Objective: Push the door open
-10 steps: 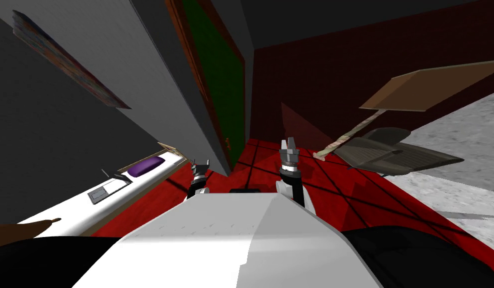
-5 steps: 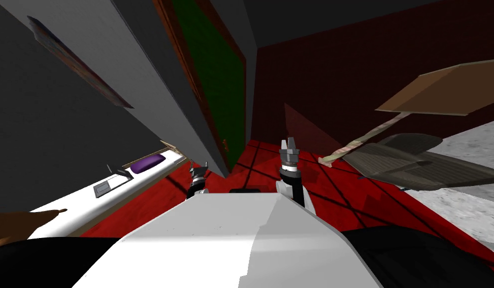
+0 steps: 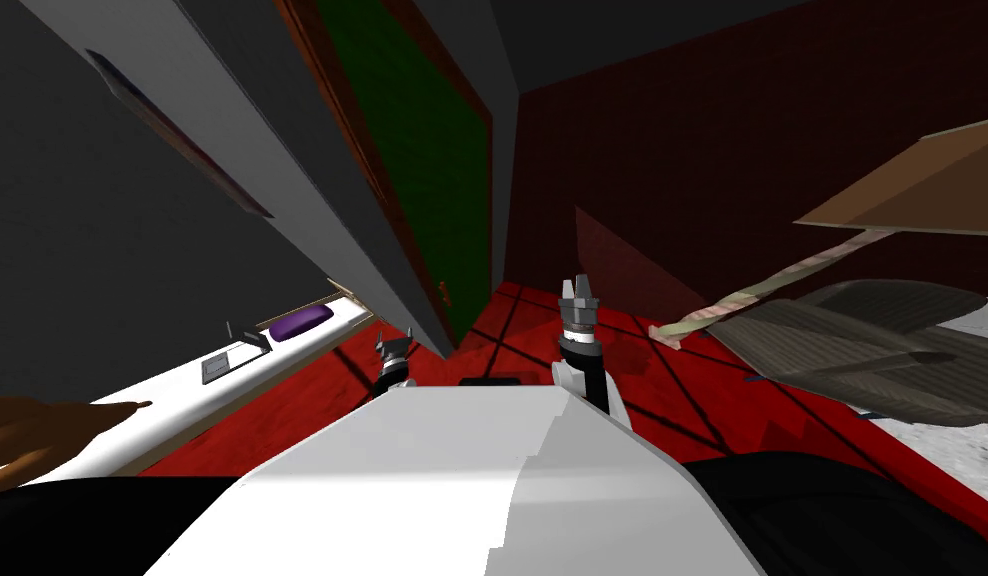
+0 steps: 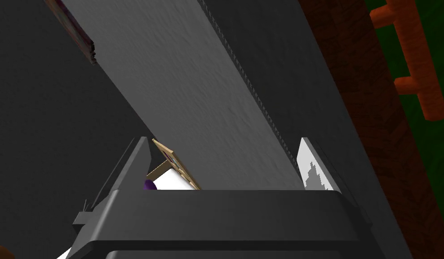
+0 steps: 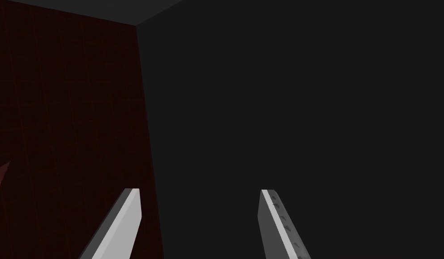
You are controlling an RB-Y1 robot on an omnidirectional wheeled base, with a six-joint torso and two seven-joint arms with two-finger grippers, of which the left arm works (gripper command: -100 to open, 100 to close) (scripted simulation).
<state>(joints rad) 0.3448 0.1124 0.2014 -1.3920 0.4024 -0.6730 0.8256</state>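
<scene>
A dark green door [image 3: 412,150] in a brown frame [image 3: 322,110] stands ahead and to the left, set in a grey wall [image 3: 282,170]. Its small handle [image 3: 444,292] sits low on the panel. My left gripper [image 3: 394,346] hangs open just short of the wall's corner. In the left wrist view, the left gripper [image 4: 225,148] points at the grey wall [image 4: 194,90], with the brown frame [image 4: 365,103] and an orange handle [image 4: 414,58] off to one side. My right gripper [image 3: 578,290] is raised over the red floor. The right gripper [image 5: 198,216] is open and holds nothing.
A long white bed [image 3: 172,405] runs along the left wall, with a purple object [image 3: 302,322] on it. A grey chair [image 3: 862,340] and a brown tabletop [image 3: 922,190] stand to the right. Red tiled floor [image 3: 662,380] lies ahead, ending at a dark red wall [image 3: 682,150].
The whole head view has shifted, so I have moved. The chair and tabletop have slid toward the right edge and the door looms larger. The right gripper keeps its pose; the left has shifted slightly.
</scene>
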